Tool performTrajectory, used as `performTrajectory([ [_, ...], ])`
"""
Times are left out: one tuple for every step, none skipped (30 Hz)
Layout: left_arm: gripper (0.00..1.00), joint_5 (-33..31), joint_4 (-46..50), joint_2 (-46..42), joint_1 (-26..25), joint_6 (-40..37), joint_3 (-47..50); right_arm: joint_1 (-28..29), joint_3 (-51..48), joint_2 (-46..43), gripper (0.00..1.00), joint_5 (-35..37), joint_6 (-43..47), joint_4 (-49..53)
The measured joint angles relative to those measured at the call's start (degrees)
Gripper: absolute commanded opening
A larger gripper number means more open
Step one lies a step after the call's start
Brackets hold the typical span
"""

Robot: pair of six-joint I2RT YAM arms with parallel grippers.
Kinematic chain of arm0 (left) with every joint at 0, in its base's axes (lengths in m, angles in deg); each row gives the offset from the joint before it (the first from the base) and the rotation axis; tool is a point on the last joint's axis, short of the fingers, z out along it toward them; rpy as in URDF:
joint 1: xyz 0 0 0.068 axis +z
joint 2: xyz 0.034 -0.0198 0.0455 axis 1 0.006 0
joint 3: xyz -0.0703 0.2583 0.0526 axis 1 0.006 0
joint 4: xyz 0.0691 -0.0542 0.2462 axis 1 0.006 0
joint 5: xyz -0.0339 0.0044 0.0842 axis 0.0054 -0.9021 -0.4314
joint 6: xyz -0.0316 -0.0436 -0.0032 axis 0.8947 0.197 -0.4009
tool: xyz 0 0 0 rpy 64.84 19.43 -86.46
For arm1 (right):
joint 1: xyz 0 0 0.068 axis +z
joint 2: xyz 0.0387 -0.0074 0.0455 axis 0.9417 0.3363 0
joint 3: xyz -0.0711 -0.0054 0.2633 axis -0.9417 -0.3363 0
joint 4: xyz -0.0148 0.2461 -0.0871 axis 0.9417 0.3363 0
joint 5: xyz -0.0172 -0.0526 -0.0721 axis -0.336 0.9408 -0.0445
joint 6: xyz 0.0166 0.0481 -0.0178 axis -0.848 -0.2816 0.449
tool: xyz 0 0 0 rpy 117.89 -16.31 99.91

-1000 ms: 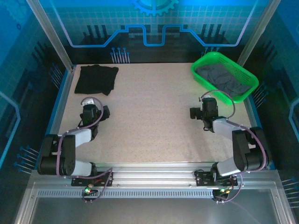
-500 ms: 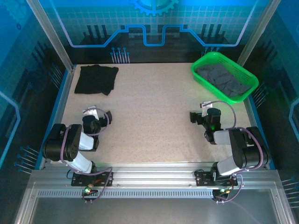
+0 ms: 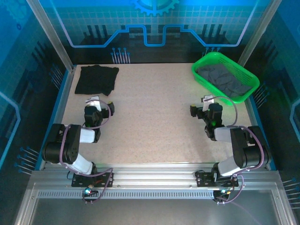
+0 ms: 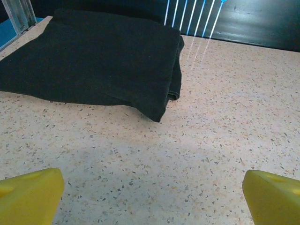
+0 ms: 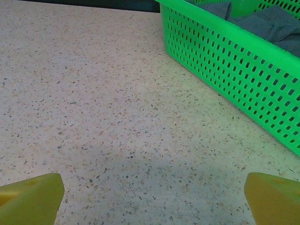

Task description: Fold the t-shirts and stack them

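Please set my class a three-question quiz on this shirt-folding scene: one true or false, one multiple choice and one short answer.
1. True or false: the black t-shirt lies at the far left corner of the table.
2. Multiple choice: the dark grey t-shirts are A) inside the green basket, B) spread flat on the table, C) hanging over the table's near edge.
3. Short answer: what do the left gripper and the right gripper hold?

Key: 1 true; 2 A; 3 nothing, both are open.
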Motion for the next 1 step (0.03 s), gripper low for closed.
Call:
performTrajectory([
  [0.99, 0.00, 0.00, 0.00, 0.00, 0.00, 0.00, 0.00, 0.00, -0.02, 1.00, -0.07, 0.00, 0.00],
])
